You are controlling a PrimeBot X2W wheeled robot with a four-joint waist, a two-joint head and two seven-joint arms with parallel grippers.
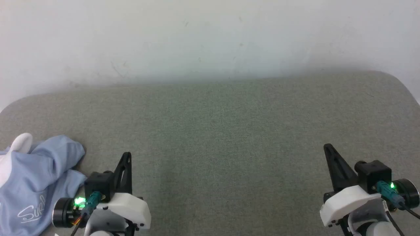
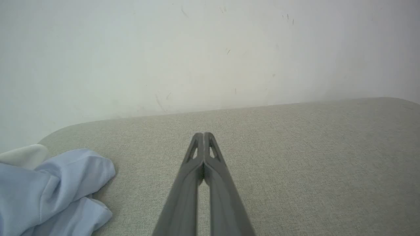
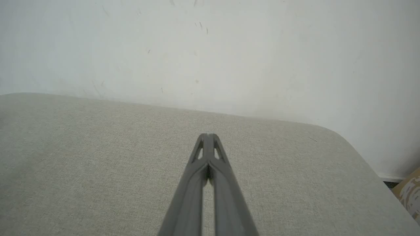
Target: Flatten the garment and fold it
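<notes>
The garment (image 1: 36,183), a light blue polo shirt with a white collar and a white "Surf" logo, lies crumpled at the lower left of the grey padded surface; the left wrist view catches it as the garment (image 2: 55,193) at the lower left. My left gripper (image 1: 127,154) is shut with nothing in it, just right of the shirt and apart from it; its tips (image 2: 203,134) touch each other. My right gripper (image 1: 327,146) is shut and empty at the lower right, far from the shirt, its tips (image 3: 207,135) pressed together.
The grey fabric-covered surface (image 1: 216,131) has rounded far corners and stands against a white wall (image 1: 210,36). A bit of cardboard box (image 3: 410,193) shows past its right edge. The wide stretch between the two grippers is bare fabric.
</notes>
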